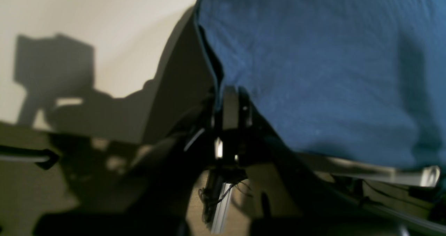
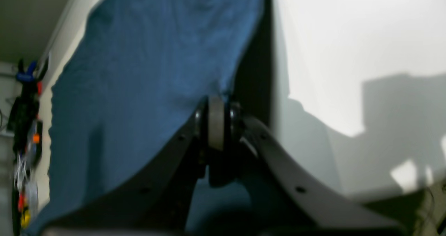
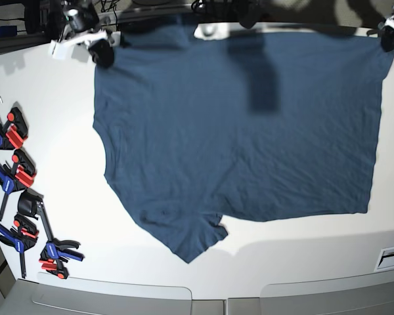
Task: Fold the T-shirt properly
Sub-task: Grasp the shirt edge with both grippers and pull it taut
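The T-shirt (image 3: 243, 131) was plain dark navy blue, its far side held up off the white desk (image 3: 59, 164) by both grippers, its cloth lightly creased. One short sleeve jutted out toward the near left, and the hem ran down the shirt's right side. In the wrist views the fabric looked smooth and taut near each grip. The left gripper (image 1: 231, 105) had its jaws pressed together on the shirt's edge at the far right corner, the cloth hanging from between them. The right gripper (image 2: 217, 121) had its jaws clamped on the far left corner likewise. A row of red and blue clamps (image 3: 16, 190) lay along the desk's left edge, well apart from the shirt.
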Robot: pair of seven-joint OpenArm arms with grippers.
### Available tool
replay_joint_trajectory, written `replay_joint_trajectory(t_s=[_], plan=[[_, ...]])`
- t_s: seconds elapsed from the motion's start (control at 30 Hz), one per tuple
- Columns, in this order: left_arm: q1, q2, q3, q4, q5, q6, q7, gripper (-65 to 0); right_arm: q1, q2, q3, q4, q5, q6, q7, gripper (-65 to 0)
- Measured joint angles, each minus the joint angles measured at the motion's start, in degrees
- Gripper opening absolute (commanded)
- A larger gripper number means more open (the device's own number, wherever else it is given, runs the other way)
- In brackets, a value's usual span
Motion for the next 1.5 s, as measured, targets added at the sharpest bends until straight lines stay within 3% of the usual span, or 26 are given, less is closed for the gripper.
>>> replay_joint_trajectory(t_s=[0.17, 0.3, 0.47, 0.67, 0.8, 0.87, 1.13, 1.5], plan=[[1.5, -0.2, -1.6, 0.7, -0.8, 0.0, 1.1, -65.0, -4.5, 0.1, 3.4, 5.0, 2.7, 0.2, -0.3, -65.0], [-2.1, 0.0, -1.5, 0.8, -2.3, -0.3, 1.2, -65.0, -2.1, 0.5, 4.5, 6.8, 2.8, 0.7, 0.2, -65.0], [-9.2, 0.0, -0.9, 0.8, 2.6, -0.8, 1.0, -65.0, 6.1, 1.1, 3.0, 6.6, -9.1, 1.1, 3.2, -65.0], [-13.9, -0.1, 4.7, 0.5, 10.5, -0.4, -1.8, -65.0, 14.4, 2.1, -4.9, 2.7, -20.5, 0.7, 6.3, -65.0], [-15.8, 0.0, 8.5, -0.8, 16.6, 0.7, -5.0, -65.0, 18.4, 2.9, -8.6, -2.4, -26.9, -2.6, 7.7, -65.0], [-16.4, -0.1, 9.4, -1.8, 18.2, 3.0, -5.4, -65.0, 19.9, 3.1, -8.9, -5.4, -26.9, -2.7, 8.0, -65.0], [-17.2, -0.3, 9.8, -6.3, 19.0, 5.0, -8.2, -65.0, 26.1, 3.4, -8.9, -15.7, -27.6, -2.8, 8.6, -65.0], [-18.0, -1.4, 9.8, -7.0, 15.2, 5.2, -9.5, -65.0, 27.3, 3.4, -8.9, -17.0, -23.5, -2.8, 8.6, -65.0]])
